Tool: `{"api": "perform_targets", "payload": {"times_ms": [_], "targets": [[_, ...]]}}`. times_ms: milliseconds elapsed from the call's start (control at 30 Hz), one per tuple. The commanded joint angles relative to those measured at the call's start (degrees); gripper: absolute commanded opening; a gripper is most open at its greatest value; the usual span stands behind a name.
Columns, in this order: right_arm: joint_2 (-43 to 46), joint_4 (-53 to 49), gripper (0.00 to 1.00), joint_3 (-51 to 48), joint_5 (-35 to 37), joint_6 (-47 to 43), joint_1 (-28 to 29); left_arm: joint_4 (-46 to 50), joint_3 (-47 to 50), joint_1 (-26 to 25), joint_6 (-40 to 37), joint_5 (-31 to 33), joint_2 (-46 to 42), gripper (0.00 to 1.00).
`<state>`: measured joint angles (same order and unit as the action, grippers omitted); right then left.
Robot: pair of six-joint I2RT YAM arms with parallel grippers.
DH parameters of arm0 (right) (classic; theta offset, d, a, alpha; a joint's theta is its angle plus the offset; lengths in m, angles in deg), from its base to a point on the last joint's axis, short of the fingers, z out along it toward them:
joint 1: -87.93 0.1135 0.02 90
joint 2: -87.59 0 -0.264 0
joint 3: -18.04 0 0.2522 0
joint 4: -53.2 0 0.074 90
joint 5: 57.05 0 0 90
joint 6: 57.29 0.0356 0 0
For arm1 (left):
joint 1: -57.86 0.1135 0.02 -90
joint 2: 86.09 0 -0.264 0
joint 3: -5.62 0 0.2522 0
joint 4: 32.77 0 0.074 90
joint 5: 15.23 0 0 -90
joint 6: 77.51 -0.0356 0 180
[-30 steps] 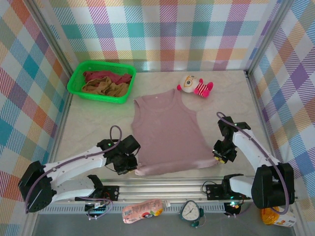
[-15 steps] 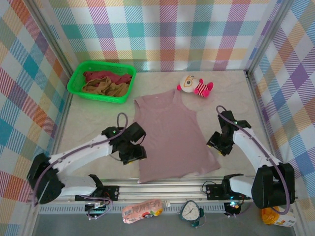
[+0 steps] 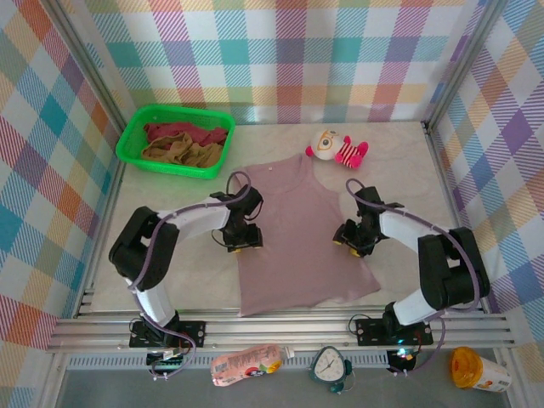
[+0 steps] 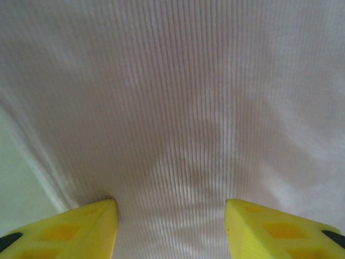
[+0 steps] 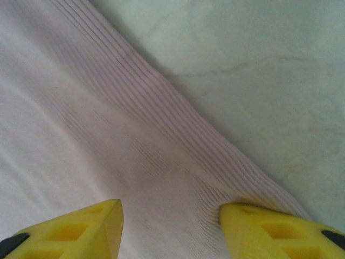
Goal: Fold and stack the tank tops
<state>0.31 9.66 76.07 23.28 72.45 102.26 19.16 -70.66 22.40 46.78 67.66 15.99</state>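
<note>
The dusty mauve-pink tank top [image 3: 293, 234] lies spread flat in the middle of the table, neck toward the back. My left gripper [image 3: 241, 241] sits at its left side edge, open, with both yellow fingertips down on the ribbed cloth [image 4: 178, 108] and nothing pinched. My right gripper [image 3: 350, 239] is open at the right side edge, one fingertip [image 5: 269, 226] denting the ribbed cloth [image 5: 108, 135]. The dark maroon-red tank top [image 3: 183, 131] and the tan-brown tank top [image 3: 183, 154] lie crumpled in the green basket [image 3: 126, 144].
A pink-and-white striped plush toy [image 3: 337, 149] lies behind the tank top's right shoulder. The basket stands at the back left. Plaid walls close in three sides. In front of the rail lie a bottle [image 3: 246, 365], a small clock [image 3: 331, 367] and an orange-lidded jar [image 3: 476, 367].
Both grippers let go of the bottom hem corners, opened, and moved away from me along the tank top's sides to its middle. The hem now lies flat.
</note>
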Motion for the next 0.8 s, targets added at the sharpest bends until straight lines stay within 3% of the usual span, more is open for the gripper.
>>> {"api": "perform_targets", "payload": {"times_ms": [0, 167, 400, 567, 767], "targets": [[-5.0, 3.3, 0.53, 1.9, 3.4, -4.2, 0.1, -1.4, -1.3, -0.1, -2.2, -1.9, 1.7, 0.54], [-10.7, 0.3, 0.54, 7.6, 5.2, -7.9, -1.5, 1.8, -4.3, -0.7, -2.1, -3.1, 1.8, 0.56], [-17.6, -4.2, 0.55, 18.5, 7.3, -11.3, -2.1, 11.3, -18.9, -0.4, -9.9, 1.9, 3.0, 0.64], [-13.3, -3.7, 0.58, 19.2, 5.4, -11.2, -2.1, 10.5, -28.5, 4.5, -15.2, 3.3, 11.4, 0.64], [-0.8, -3.9, 0.59, 9.8, 1.0, -2.1, -1.3, 9.4, -38.0, 9.4, -20.6, 4.5, 21.9, 0.63]]}}
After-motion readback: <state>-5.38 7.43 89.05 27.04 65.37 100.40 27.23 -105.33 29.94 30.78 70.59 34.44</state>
